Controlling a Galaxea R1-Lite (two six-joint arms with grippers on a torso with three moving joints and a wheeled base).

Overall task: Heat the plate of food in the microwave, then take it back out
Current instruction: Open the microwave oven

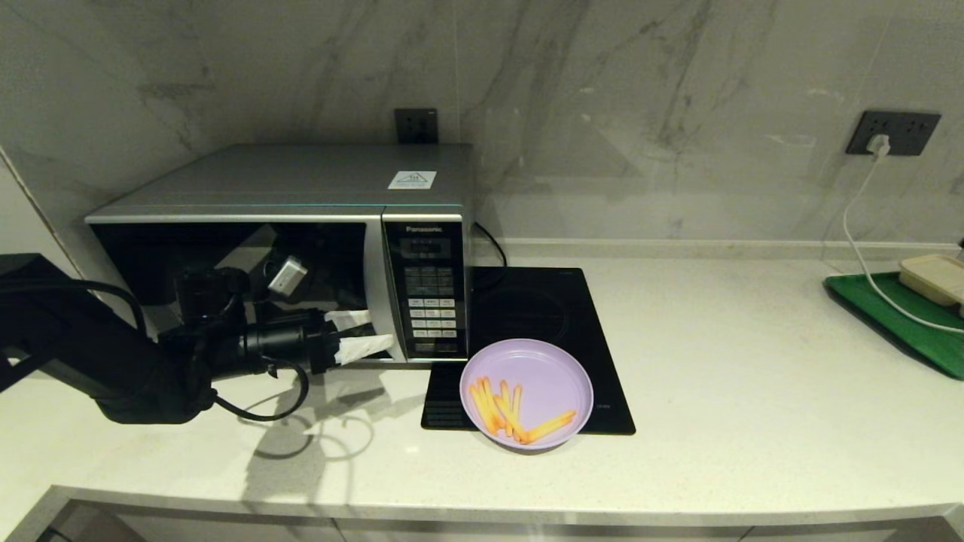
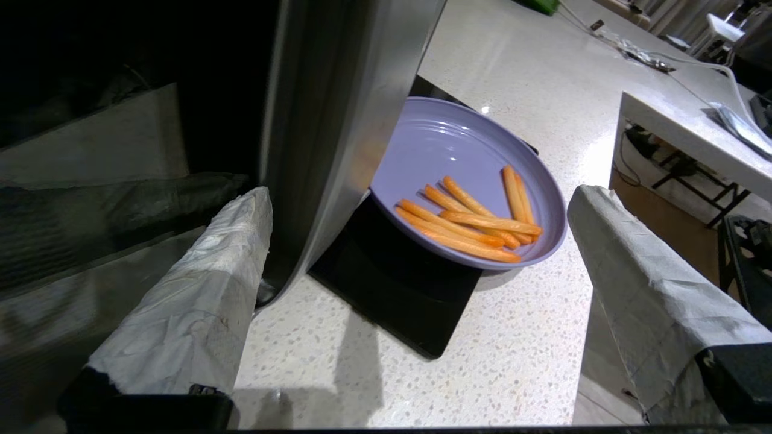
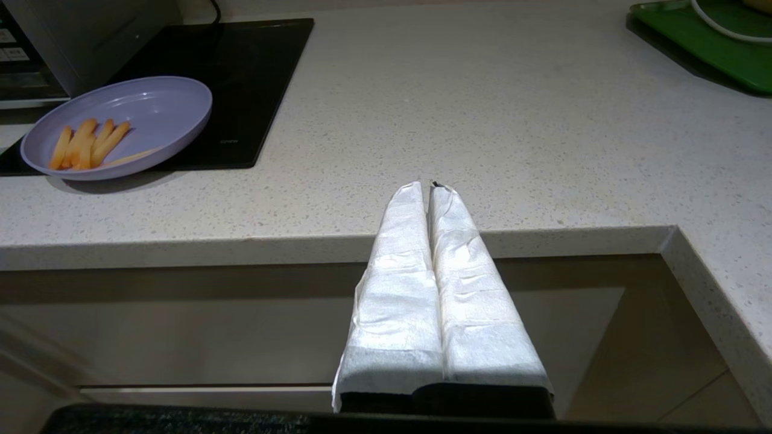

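Nearest us, our left gripper (image 1: 361,335) holds fingers spread at the shut microwave (image 1: 301,248) handle (image 2: 325,150); plate (image 1: 526,393) unheated on the desk (image 1: 715,376); right gripper (image 3: 429,188) closed, parked.

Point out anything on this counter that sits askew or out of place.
The plate of food sits half on the black induction hob, its front rim hanging past the hob's edge over the counter, so it looks slightly tilted. A white cable trails from the wall socket across the green tray. Nothing is spilled.

Left arm reaching level across the front, left gripper (image 1: 364,333) holding its wrapped fingers (image 2: 199,295) wide apart; right gripper (image 3: 429,188) held nearly level, fingers pressed together.
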